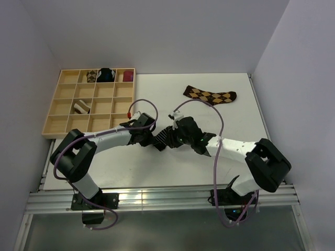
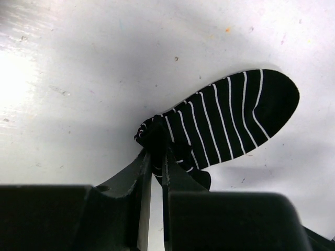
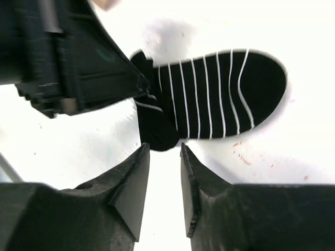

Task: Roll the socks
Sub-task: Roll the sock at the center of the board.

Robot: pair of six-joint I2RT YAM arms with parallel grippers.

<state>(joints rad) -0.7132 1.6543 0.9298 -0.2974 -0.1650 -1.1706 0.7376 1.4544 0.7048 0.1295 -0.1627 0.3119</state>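
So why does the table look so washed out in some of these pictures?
Right wrist view: the table is overexposed to near white around the black striped sock. Left wrist view: glare patch at left, soft shadow around the sock. Top view: evenly lit, sharp.

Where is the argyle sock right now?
In the top view, the argyle sock lies flat far back on the table, right of the wooden tray, beyond the right gripper.
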